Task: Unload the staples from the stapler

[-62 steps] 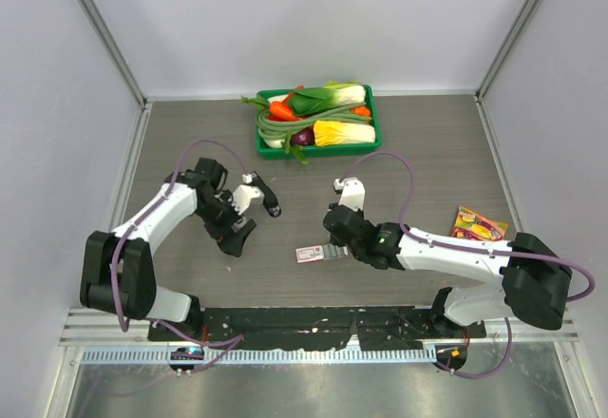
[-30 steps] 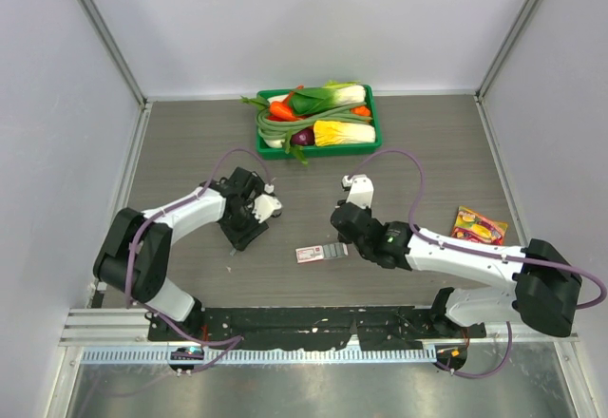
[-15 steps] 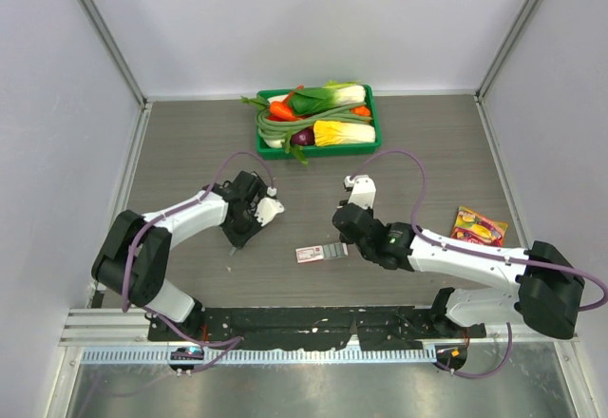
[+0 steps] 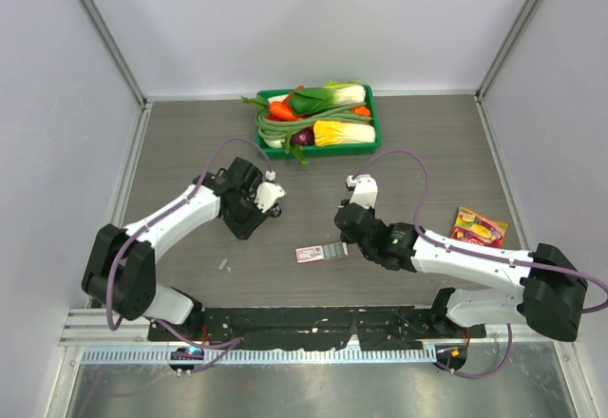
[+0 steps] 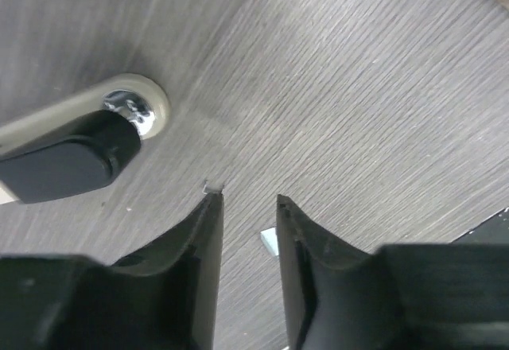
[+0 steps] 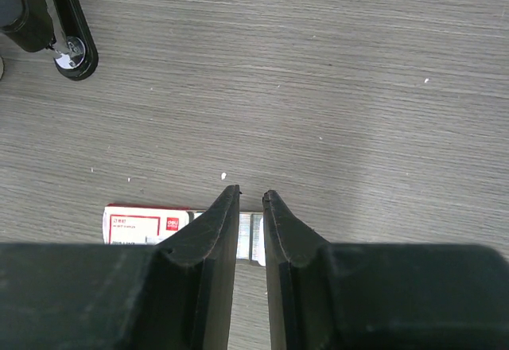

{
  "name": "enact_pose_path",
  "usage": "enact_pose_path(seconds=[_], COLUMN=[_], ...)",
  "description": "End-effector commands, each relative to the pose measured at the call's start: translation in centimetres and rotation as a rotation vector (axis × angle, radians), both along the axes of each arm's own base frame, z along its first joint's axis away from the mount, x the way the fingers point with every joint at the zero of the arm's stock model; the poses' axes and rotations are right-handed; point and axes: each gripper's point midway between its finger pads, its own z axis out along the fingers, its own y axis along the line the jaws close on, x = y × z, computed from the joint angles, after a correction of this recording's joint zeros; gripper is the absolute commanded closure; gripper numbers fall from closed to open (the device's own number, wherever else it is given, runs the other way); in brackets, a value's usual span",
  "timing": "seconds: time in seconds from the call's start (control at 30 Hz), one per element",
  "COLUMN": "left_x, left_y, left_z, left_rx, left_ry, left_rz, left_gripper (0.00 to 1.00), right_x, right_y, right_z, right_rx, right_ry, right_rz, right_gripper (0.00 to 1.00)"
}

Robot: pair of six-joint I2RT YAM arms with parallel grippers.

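Your left gripper hangs low over the counter just beside the stapler. Its jaws are a little apart with nothing between them, so it looks to be between grabs, not carrying anything. The staples, at least one short silvery strip of them, lie loose on the counter. They are nearer your bases than that gripper and apart from the stapler, so I judge part of the unloading done. You cannot tell from these views whether more strips sit inside the stapler. The left wrist view also shows a small pale piece on the counter just under the jaws, but too little of it shows to name it. Your right gripper sits over one end of the red-and-white staple box. Its jaws are a narrow gap apart and pinch nothing, since the box runs on behind both fingers. That spot seems chosen to keep the right arm near the work yet out of the left arm's way. The stapler shows at the far corner of the right wrist view, well apart from it. Bring the left jaws back onto the stapler squarely, because its rounded end could slip.
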Motion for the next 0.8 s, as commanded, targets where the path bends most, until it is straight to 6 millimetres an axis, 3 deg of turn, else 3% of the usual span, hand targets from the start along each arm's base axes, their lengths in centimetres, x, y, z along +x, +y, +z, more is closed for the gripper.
enact_pose_path(seconds=[0.0, 0.03, 0.1, 0.27, 0.57, 0.77], left_x=[-0.1, -0.5, -0.4, -1.2, -1.1, -3.8], left_y=[0.3, 0.7, 1.6, 2.8, 4.8, 4.8], left_z=[3.3, 3.1, 3.5, 3.1, 1.5, 1.3], left_rx=[-0.032, -0.025, -0.017, -0.003, -0.041, -0.090], left_ry=[-0.061, -0.060, -0.095, -0.072, -0.017, 0.100], left_rz=[-0.017, -0.022, -0.016, -0.004, 0.029, -0.030], left_gripper=[0.55, 0.44, 0.35, 0.23, 0.21, 0.23], right_x=[0.6, 0.5, 0.5, 0.4, 0.3, 0.5], right_y=[0.1, 0.0, 0.0, 0.2, 0.2, 0.3], right_z=[1.7, 1.6, 1.5, 1.1, 0.6, 0.2], right_rx=[0.042, 0.040, 0.041, 0.047, 0.026, 0.010], right_ry=[-0.050, -0.047, -0.047, -0.040, -0.032, -0.034], right_rz=[-0.014, -0.013, -0.010, -0.003, 0.011, 0.010], right_gripper=[0.76, 0.76, 0.76, 0.76, 0.76, 0.76])
